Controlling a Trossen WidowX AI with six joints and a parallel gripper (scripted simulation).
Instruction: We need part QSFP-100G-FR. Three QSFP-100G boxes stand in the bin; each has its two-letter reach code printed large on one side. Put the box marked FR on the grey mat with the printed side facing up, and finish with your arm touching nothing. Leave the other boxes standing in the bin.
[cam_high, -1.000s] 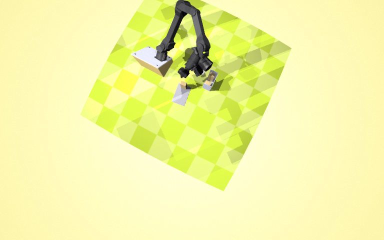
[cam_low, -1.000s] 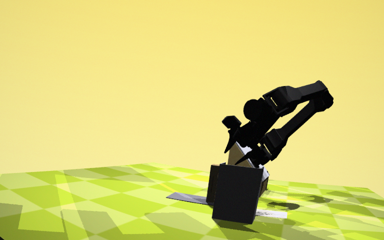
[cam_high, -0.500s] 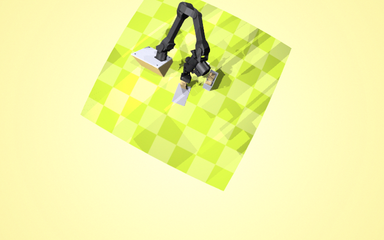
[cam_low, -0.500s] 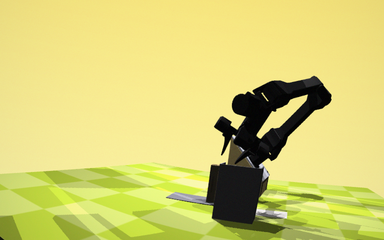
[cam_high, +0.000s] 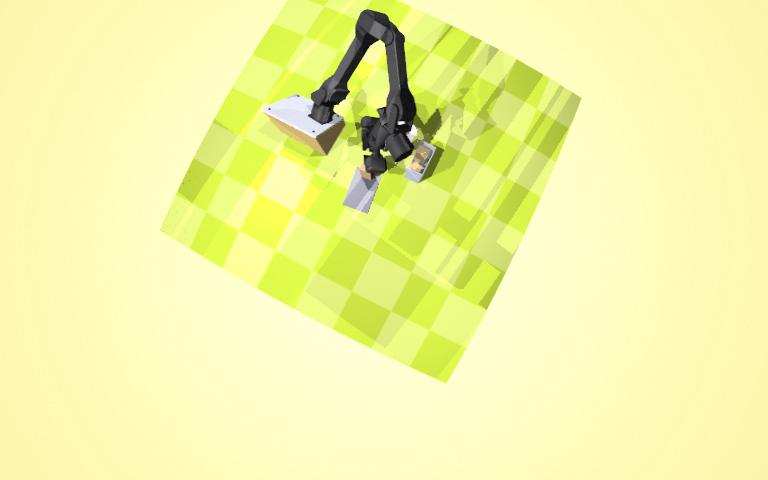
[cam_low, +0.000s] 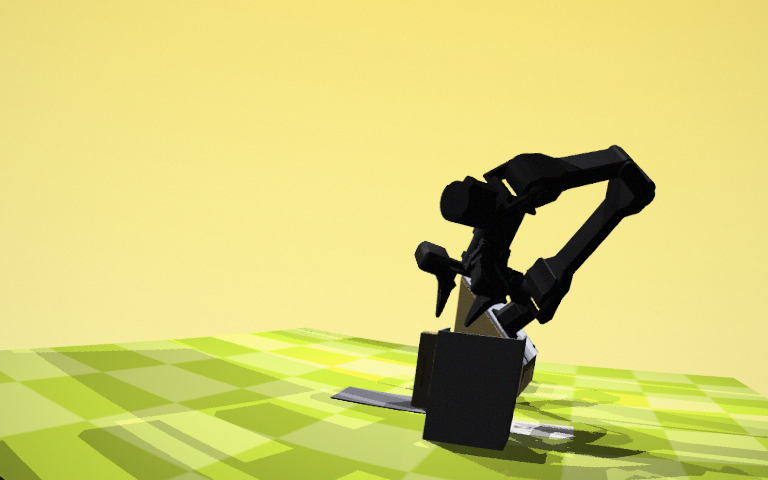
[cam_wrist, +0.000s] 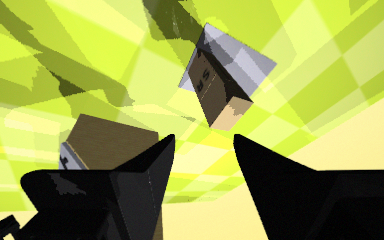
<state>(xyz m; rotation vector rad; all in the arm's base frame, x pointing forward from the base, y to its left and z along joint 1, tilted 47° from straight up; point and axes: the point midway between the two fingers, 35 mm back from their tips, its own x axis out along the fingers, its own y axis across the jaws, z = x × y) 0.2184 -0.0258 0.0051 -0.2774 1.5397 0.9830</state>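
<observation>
Well, start big: bring the arm (cam_high: 398, 67) (cam_low: 586, 246) round so that it clears the bin (cam_high: 415, 174) (cam_low: 474, 390), where the other boxes should stay standing. Over the grey mat (cam_high: 359, 196) (cam_low: 370, 397) (cam_wrist: 256, 65), your job looks like tipping the upright box (cam_high: 367, 173) (cam_low: 421, 367) (cam_wrist: 208, 91) down, printed side up. That print faces sideways and is too murky to read surely, so confirm the FR code first. Then line your pads up with two opposite sides, grip lightly, turn it slowly and lower it flat before you let go; a push high up could topple it wrong side up.

As for the pincer (cam_high: 376, 151) (cam_low: 453, 320) (cam_wrist: 204, 139), its tips stand partway apart with nothing between them. The box stands on the mat's near end, beyond and below those tips, not touching them.
</observation>
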